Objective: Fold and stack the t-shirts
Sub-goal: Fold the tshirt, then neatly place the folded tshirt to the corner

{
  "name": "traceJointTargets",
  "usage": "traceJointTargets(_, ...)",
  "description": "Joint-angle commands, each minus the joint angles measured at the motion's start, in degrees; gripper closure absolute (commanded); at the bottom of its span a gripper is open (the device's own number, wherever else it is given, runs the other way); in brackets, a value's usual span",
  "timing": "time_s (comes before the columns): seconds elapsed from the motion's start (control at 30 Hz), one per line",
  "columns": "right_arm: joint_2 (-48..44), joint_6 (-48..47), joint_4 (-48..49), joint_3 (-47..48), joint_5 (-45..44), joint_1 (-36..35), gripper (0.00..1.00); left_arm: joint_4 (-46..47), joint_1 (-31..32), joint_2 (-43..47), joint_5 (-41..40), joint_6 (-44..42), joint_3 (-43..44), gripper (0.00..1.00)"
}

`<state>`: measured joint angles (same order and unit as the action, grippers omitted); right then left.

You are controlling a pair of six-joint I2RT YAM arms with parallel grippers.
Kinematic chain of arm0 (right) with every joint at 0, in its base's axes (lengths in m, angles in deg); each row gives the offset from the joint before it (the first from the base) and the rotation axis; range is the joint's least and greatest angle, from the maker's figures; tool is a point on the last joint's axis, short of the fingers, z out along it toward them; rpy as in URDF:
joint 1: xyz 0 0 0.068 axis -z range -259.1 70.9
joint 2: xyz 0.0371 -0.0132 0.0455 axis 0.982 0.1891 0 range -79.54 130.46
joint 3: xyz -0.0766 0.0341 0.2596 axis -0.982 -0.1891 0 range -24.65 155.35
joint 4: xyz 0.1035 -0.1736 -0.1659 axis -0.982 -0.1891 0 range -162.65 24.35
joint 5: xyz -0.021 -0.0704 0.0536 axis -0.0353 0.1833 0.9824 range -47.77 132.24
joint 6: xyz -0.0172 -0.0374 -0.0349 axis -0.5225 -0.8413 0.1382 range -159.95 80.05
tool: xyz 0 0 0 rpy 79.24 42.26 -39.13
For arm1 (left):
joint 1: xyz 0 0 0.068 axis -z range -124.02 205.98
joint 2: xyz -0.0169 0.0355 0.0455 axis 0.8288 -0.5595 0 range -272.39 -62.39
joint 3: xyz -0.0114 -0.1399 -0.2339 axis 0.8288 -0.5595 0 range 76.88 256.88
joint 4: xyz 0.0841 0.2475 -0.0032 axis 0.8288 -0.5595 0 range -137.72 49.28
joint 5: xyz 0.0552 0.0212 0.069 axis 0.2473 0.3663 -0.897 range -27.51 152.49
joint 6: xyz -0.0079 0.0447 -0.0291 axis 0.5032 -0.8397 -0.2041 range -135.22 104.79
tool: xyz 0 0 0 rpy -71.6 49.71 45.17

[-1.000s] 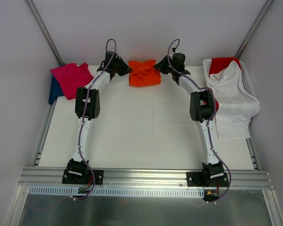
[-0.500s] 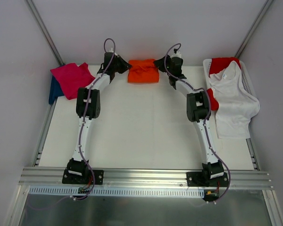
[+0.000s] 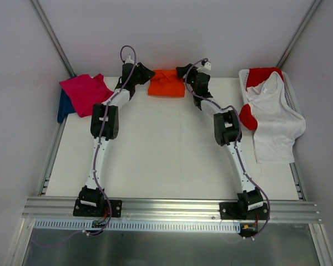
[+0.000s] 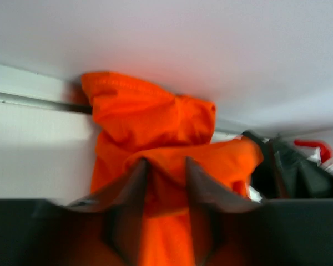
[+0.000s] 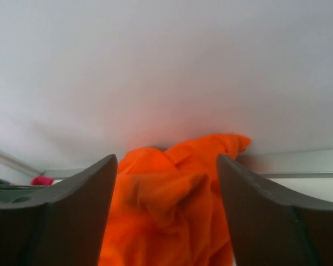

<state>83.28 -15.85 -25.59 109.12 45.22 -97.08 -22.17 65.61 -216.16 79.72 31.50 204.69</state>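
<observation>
Orange t-shirt (image 3: 166, 83): bright, bunched into rumpled, roughly rectangular bundle with deep creases; lies at middle of table (image 3: 172, 155) far edge.
Magenta-pink t-shirt (image 3: 83, 91): folded fairly flat, at table's far left corner.
Dark blue t-shirt (image 3: 62, 108): under magenta-pink one, only strip showing past table's left edge.
White t-shirt (image 3: 275, 119): unfolded, draped loose along table's right edge.
Red t-shirt (image 3: 263, 75): crumpled beneath white one, at table's far right corner.

The whole tabletop (image 3: 166, 160) is seen from high above, from its near side. Each wrist view is taken very close and low, facing the back wall (image 5: 166, 66). The orange t-shirt (image 3: 166, 84) is shared by all three views.
</observation>
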Motion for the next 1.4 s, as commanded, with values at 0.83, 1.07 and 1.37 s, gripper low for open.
traceJointTargets(0.83,-47.3,-2.2,0.6,-46.1,11.5,-2.1,0.13,29.0,0.6,45.1,-11.9,-2.2,-57.7,0.01)
traceJointTargets(1.07,-22.7,11.2,-19.2,-13.6,29.7,-2.3,1.0,16.7,8.7,59.3,-9.2,-2.8,-73.7,0.04)
traceJointTargets(1.37,-11.1,16.0,-19.8,-0.2,28.7,-2.9,0.99,5.3,17.5,79.9,-12.9,-4.5,-89.0,0.07)
